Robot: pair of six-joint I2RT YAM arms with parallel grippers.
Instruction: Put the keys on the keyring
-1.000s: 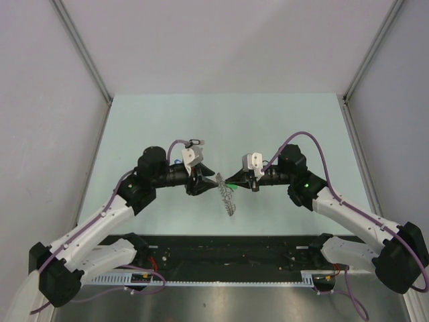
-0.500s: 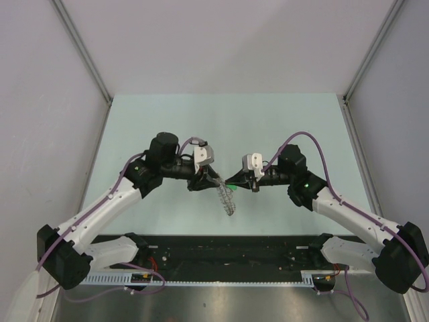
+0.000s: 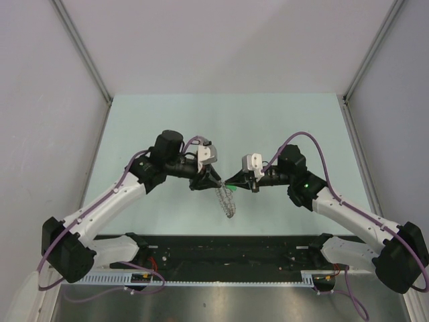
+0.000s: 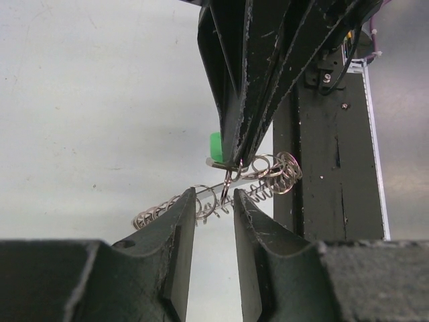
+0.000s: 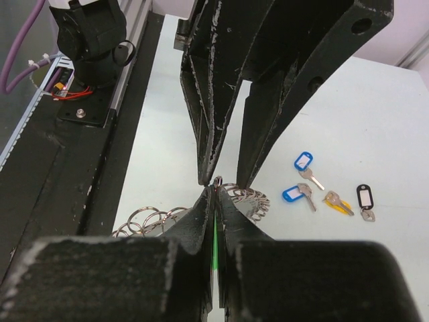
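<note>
Top external view first: the two arms meet nose to nose over the middle of the pale green table (image 3: 281,127). From up there the left gripper (image 3: 208,181) and right gripper (image 3: 233,182) sit so close that I cannot separate their tips. Just below them the keyring (image 3: 229,203) is a thin silvery streak running toward the near edge, too fine to read, with a fleck of green at the right tips. The wrist cameras help. The right gripper is clenched on the green-tagged key (image 5: 214,248). Only a green sliver shows between its pressed-together fingers (image 5: 188,228), and the metal blade is hidden (the left wrist camera catches more of the tag, a bright green block at those fingertips). The left gripper's jaws stand parted, one finger on each side of a small wire loop hanging at the right gripper's tip. There is a gap on both sides of the wire, so it looks released rather than grasping. Whether that loop belongs to the key or to the keyring I cannot tell. Up close the keyring looks like a string of linked wire rings stretched out under both sets of tips, and whether it lies on the table or hangs is unclear to me. Beyond it in the right wrist view, loose on the table, lie a blue-tagged key (image 5: 303,162), another blue-tagged key (image 5: 293,193), a yellow-tagged key (image 5: 338,203) and a black-tagged key (image 5: 364,196). I cannot pick these out from above.
</note>
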